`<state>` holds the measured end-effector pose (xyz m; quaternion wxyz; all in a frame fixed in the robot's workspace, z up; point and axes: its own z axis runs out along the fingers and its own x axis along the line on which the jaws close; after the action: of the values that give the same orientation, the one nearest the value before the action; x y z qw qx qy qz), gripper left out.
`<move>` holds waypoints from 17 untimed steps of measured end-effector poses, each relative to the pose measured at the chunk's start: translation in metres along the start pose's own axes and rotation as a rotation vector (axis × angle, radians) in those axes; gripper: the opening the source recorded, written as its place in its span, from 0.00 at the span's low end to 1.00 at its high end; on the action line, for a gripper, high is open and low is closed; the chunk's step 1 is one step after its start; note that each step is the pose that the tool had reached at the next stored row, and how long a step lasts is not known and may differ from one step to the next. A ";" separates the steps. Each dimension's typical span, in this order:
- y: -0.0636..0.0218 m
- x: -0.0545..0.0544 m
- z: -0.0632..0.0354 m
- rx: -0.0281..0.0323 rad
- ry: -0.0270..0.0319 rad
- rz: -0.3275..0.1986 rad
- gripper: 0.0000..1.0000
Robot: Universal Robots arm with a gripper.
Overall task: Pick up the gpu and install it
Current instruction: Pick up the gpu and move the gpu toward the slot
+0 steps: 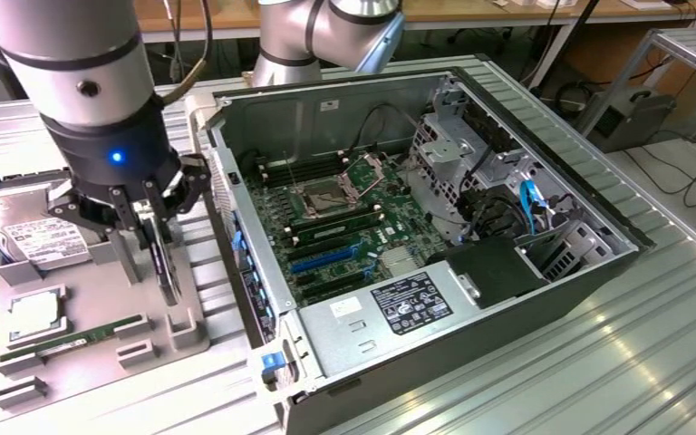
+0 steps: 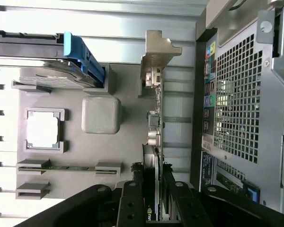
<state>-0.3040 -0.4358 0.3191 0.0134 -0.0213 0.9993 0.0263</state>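
- The jaws pinch the gpu (image 2: pixel 153 156) by its top edge; it stands upright between them, above the grey tray (image 2: pixel 128 146).
- Risk: in so narrow a grip the thin card could tilt and snag the computer case (image 2: pixel 232 118) beside them.

Case: we see an open dark metal computer tower (image 1: pixel 517 335).
Tray: grey moulded plastic holder (image 1: pixel 191 340) just beside the case.
Memory: narrow green stick (image 1: pixel 76 343), near the case.
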 end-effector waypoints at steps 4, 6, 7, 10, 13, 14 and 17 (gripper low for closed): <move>-0.0013 -0.003 -0.0183 0.0000 0.0001 -0.001 0.26; -0.0024 -0.005 -0.0275 -0.0002 0.0000 -0.001 0.26; -0.0030 -0.006 -0.0319 0.0000 0.0001 -0.001 0.26; -0.0061 -0.012 -0.0500 -0.0001 0.0001 -0.001 0.26; -0.0096 -0.018 -0.0647 -0.0001 0.0003 -0.001 0.26; -0.0110 -0.021 -0.0698 -0.0001 0.0005 -0.001 0.26; -0.0154 -0.030 -0.0832 -0.0004 0.0016 -0.001 0.26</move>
<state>-0.2759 -0.4543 0.4022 0.0126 -0.0218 0.9993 0.0264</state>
